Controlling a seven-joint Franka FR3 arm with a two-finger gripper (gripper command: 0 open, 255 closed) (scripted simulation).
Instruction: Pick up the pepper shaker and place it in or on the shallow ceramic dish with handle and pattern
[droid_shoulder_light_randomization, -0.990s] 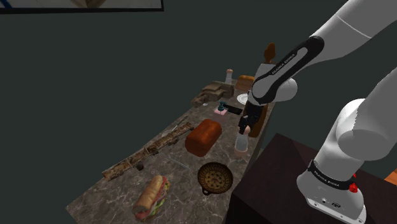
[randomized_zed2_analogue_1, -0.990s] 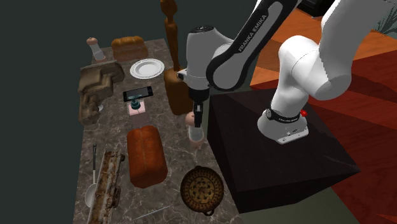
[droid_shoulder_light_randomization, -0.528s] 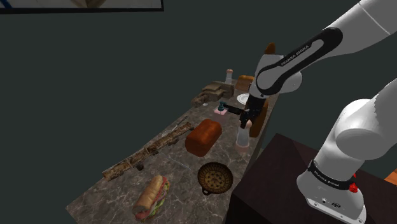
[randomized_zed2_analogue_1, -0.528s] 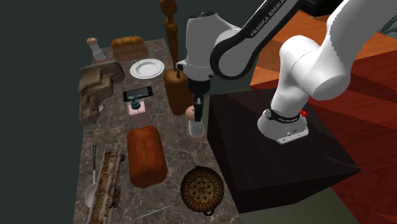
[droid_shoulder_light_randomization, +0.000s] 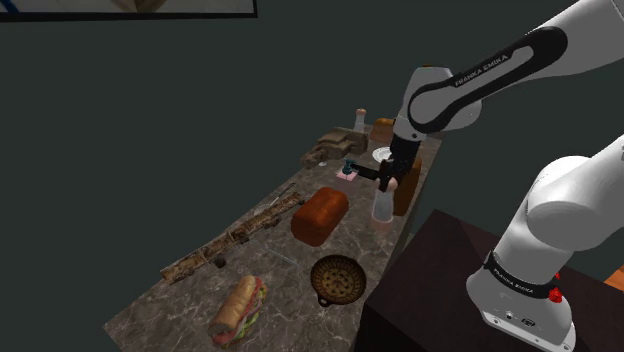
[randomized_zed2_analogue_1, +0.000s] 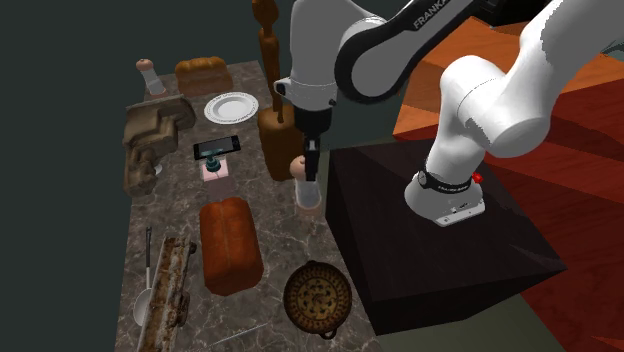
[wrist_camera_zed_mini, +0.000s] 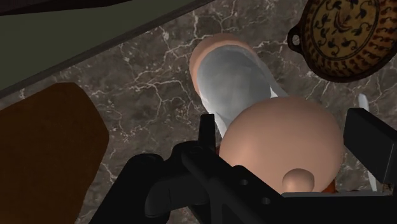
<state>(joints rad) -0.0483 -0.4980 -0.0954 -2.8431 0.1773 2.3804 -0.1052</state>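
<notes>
The pepper shaker (droid_shoulder_light_randomization: 381, 208) (randomized_zed2_analogue_1: 308, 190) has a grey-white body with a tan rounded top and base. My gripper (droid_shoulder_light_randomization: 386, 183) (randomized_zed2_analogue_1: 310, 165) (wrist_camera_zed_mini: 286, 137) is shut on its top and holds it upright a little above the marble table, near the edge by the stand. In the wrist view the shaker (wrist_camera_zed_mini: 238, 73) hangs between the black fingers (wrist_camera_zed_mini: 207, 130). The shallow brown patterned dish (droid_shoulder_light_randomization: 337, 279) (randomized_zed2_analogue_1: 317, 297) (wrist_camera_zed_mini: 347, 35) with a small handle sits on the table, nearer the front than the shaker and apart from it.
A brown bread loaf (droid_shoulder_light_randomization: 320, 212) lies beside the shaker. A tall brown wooden piece (randomized_zed2_analogue_1: 274, 130) stands just behind the gripper. A white plate (randomized_zed2_analogue_1: 231, 106), a phone beside a pink block (randomized_zed2_analogue_1: 215, 155), a sandwich (droid_shoulder_light_randomization: 238, 308) and the dark stand (randomized_zed2_analogue_1: 430, 240) are around.
The arm has risen and carried the shaker upward off the table, slightly toward the back. The gripper stays shut on it.
</notes>
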